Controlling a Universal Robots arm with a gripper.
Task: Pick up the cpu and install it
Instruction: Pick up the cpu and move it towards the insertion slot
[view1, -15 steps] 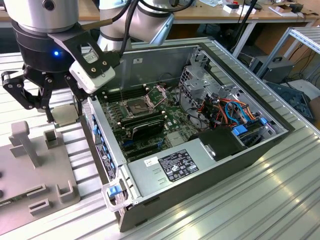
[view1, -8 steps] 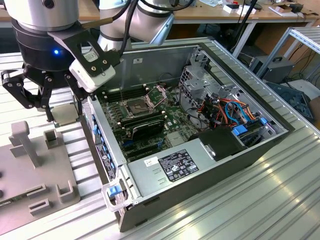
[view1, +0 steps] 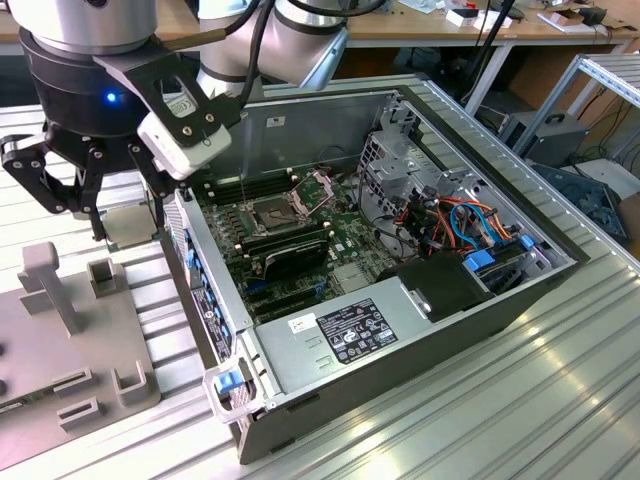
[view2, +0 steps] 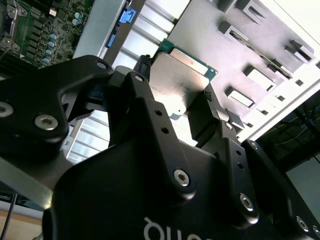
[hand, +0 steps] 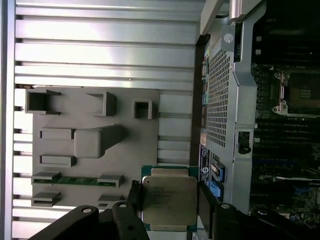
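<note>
The cpu, a small square chip with a dull silvery face and a green rim, sits between the black fingers of my gripper, which is shut on its two opposite edges. In the second wrist view the cpu is clamped the same way in the gripper. In the exterior view the gripper hangs at the left with the cpu, over the table and beside the open computer case. The dark socket on the green motherboard has its metal frame hinged open, well to the right of the gripper.
A grey fixture plate with raised blocks lies under and in front of the gripper. It holds a green memory strip. The case's side wall stands between the gripper and the motherboard. Cables and a drive cage fill the case's right side.
</note>
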